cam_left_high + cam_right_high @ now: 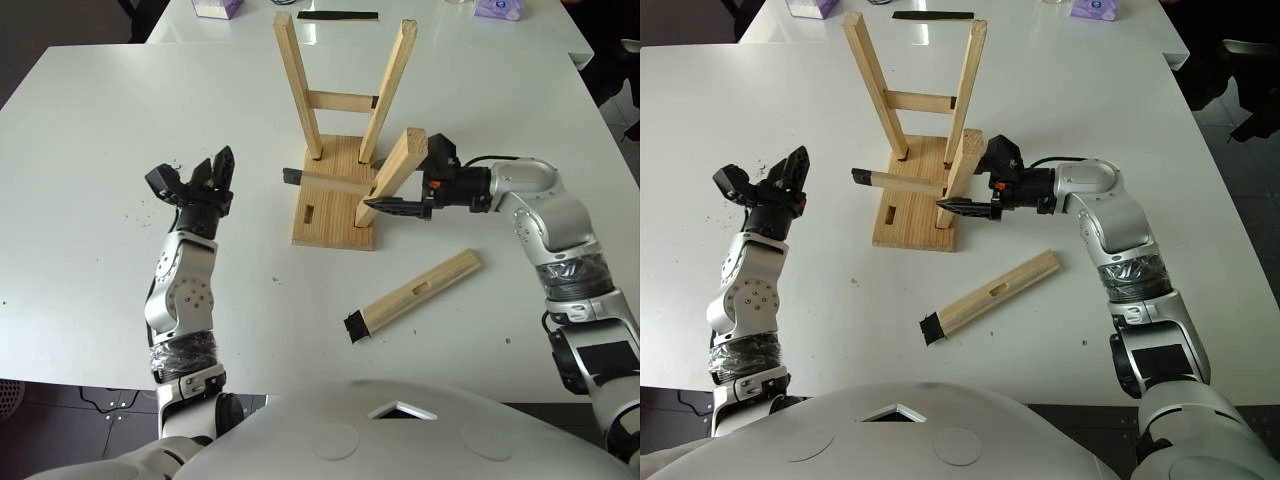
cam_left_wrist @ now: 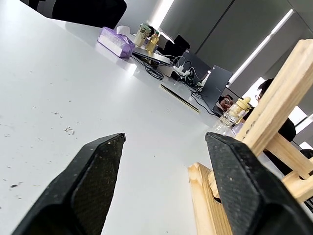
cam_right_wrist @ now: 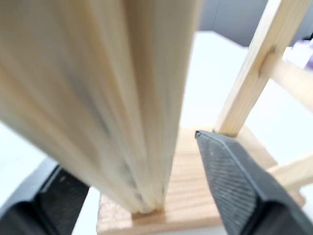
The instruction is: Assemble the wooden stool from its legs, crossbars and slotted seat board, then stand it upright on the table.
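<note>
1 crossbar (image 1: 330, 180) — right end hidden behind tilted leg (image 1: 392, 175)

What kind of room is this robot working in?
Most likely an office or meeting room: a long white table, a purple tissue box, and a laptop with cables farther along the table.

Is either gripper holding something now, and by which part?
The right gripper is letting go of the tilted leg near its lower end; the left gripper is empty.

Left gripper (image 1: 195, 174) stands up on a bent arm, jaws partly open. Right gripper (image 1: 388, 206) points sideways toward it, its forearm level.
</note>
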